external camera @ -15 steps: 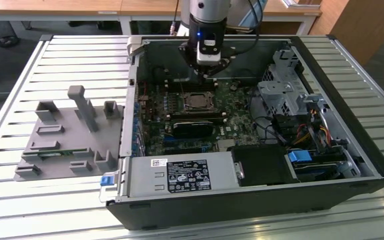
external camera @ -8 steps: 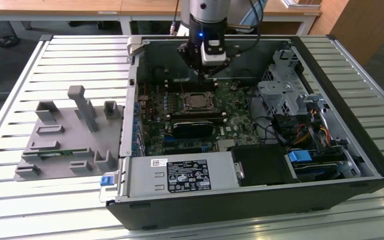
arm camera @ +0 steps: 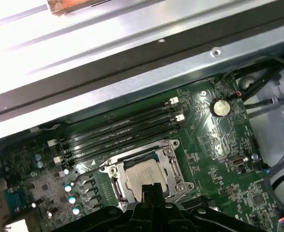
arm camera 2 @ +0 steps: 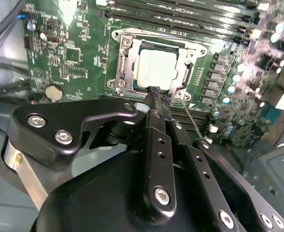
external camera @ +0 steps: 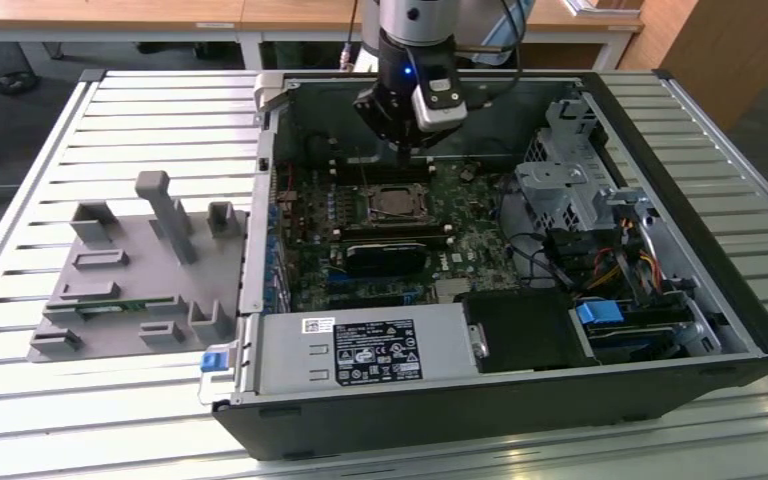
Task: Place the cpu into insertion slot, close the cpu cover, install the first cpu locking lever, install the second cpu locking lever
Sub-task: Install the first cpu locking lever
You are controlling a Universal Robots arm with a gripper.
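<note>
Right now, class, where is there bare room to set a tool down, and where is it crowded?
Bare: the slatted metal table around the grey plastic fixture, and the strip beside the black computer case on the exterior view's right. Crowded: inside the case, around the black gripper.

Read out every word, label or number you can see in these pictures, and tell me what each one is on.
No text here can be read with confidence.
Sticker on the power supply: printed lines and symbols, too small to read.
Face of the cpu: faint marks, blurred.
White lettering on the motherboard: too small.
Markings along the memory slots: blurred.
</note>
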